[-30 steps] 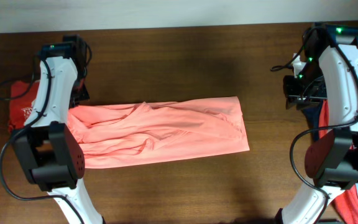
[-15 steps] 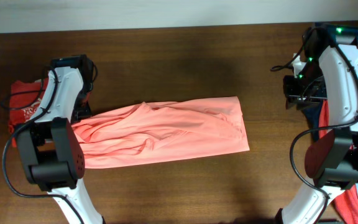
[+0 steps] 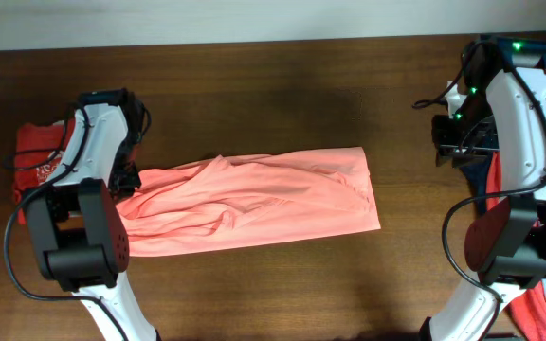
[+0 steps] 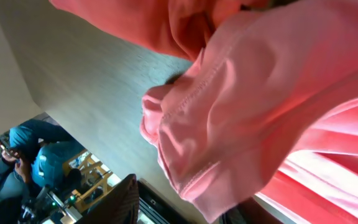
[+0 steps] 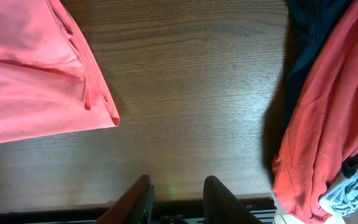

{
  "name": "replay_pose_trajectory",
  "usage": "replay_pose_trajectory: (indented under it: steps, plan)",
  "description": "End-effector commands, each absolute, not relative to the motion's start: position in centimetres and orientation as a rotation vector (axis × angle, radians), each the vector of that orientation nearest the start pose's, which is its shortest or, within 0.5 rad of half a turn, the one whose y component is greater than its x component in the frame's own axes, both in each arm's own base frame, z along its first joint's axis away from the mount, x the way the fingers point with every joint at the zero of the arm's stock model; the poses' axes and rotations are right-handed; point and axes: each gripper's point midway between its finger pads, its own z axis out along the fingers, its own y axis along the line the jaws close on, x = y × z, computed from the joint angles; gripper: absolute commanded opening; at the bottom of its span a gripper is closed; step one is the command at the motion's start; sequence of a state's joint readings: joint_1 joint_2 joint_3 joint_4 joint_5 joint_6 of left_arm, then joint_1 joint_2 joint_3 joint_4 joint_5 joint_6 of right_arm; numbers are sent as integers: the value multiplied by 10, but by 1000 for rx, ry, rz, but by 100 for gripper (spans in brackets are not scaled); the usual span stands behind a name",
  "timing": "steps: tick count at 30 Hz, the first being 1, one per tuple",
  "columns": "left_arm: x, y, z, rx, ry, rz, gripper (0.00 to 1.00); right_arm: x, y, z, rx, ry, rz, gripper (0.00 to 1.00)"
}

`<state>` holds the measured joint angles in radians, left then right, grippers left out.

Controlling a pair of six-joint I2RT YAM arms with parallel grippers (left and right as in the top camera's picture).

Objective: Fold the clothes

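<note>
Salmon-pink shirt (image 3: pixel 254 204) lies mid-table, folded into a long band running left to right. It's plain and creased, with a ridge of wrinkles along the middle. The left end is bunched up right at your left gripper (image 3: pixel 125 176). The left wrist view shows pink fabric and a stitched hem, with the room beyond, and that pincer is spread.

Your right gripper (image 5: pixel 178 196) hangs over bare wood, fingers apart, nothing between them.

The shirt's right edge is fairly straight, layers stacked, near corner flat on the table (image 3: pixel 282 85). There's open wood between that edge and the right-hand pile: coral-red garment (image 5: pixel 319 124), navy garment (image 5: pixel 309 25), grey-blue garment (image 5: pixel 353 190). The red garment with white lettering (image 3: pixel 38 156) sits left of the left arm. You've got wood strips free along the shirt's far and near sides.
</note>
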<state>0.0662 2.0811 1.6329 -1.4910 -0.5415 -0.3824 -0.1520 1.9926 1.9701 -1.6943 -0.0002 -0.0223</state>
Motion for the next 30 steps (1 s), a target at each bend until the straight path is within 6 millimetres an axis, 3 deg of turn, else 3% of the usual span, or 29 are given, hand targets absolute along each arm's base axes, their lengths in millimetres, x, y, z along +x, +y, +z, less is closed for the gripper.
replay_pose_trajectory:
  steps: [1,3,10,18,25,30]
  plan:
    - [306,109,87,-581,3216,958,54,334,-54,176,241,3246,14,32]
    - [304,109,87,-591,3228,948,61,334,-54,176,241,3246,14,32]
    - [298,119,76,-688,3239,887,65,335,-54,176,241,3246,14,32]
    - [283,94,31,-618,3398,496,65,334,-54,176,241,3246,13,32]
    - [265,101,-2,-633,3386,551,65,334,-54,176,241,3246,14,32]
    - [264,102,-13,-656,3366,530,65,335,-54,176,241,3246,14,32]
